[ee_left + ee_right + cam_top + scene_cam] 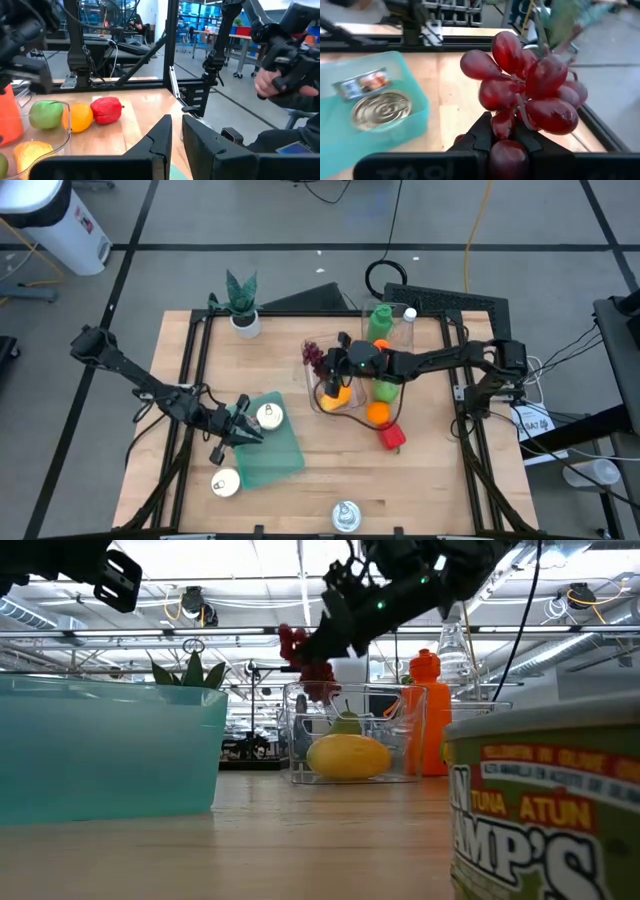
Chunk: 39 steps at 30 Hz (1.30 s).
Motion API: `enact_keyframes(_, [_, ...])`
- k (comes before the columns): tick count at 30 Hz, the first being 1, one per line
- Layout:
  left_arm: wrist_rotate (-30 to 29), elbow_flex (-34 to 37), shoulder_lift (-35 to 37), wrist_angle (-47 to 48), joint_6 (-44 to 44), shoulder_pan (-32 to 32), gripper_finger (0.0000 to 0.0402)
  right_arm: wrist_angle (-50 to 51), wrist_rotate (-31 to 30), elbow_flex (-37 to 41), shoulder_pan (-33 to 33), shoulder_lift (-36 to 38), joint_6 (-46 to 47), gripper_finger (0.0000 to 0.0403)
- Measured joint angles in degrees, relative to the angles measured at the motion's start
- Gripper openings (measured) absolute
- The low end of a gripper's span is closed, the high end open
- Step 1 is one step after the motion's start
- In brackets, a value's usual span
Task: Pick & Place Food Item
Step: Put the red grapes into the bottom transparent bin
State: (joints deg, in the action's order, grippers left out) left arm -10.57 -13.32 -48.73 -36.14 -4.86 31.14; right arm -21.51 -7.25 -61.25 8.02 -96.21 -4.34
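A bunch of dark red grapes (530, 85) is in the air with my right gripper (502, 127) shut on it. In the high view the grapes (313, 358) hang over the far left corner of a clear container (322, 402). A yellow fruit (339, 393) lies in that container. My left gripper (243, 430) is shut and holds nothing. It hovers over a teal bin (275, 455) with a can (268, 416) inside. In the low view the grapes (305, 655) show above the container (350, 730). My right gripper pinches the bunch by its grapes nearest the wrist (507, 150), between its two fingers. The fingers come nearly level from the table's right side. The rest of the bunch sticks out past the fingertips, lifted clear of the container and the table.
A green fruit (385, 390), an orange (378, 413) and a red fruit (391, 436) lie right of the container. A green bottle (380, 320) and a clear bottle (408, 320) stand behind it. A plant (241, 302) stands far left. Cans (225, 482) (345, 515) lie near the front edge.
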Motion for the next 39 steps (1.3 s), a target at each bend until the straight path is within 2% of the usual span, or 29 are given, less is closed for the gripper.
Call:
enact_keyframes(7, [-0.1,0.0,0.0,0.2,0.0,0.0,0.0051,1.3,0.2,0.0,3.2,-3.0,6.5,0.0025])
enact_keyframes(15, [-0.4,0.0,0.0,0.3,-0.3,0.0,0.0051,0.8,5.9,0.0,3.5,-5.0,9.0,0.0053])
enact_keyframes(20, [-0.4,0.0,0.0,0.5,-0.3,0.0,0.0051,1.0,6.0,0.0,3.5,-4.6,11.7,0.0100])
enact_keyframes(32, [0.0,0.0,0.0,0.6,0.1,0.0,0.0051,0.6,8.8,0.0,1.5,-0.8,12.7,0.0264])
enact_keyframes(35, [0.0,0.0,0.0,0.6,0.1,0.0,0.0051,0.3,8.8,0.0,1.6,2.9,12.7,0.0283])
enact_keyframes(39, [0.1,0.0,0.0,1.3,0.1,0.0,0.0051,3.8,10.4,0.0,0.4,11.3,12.3,0.0280])
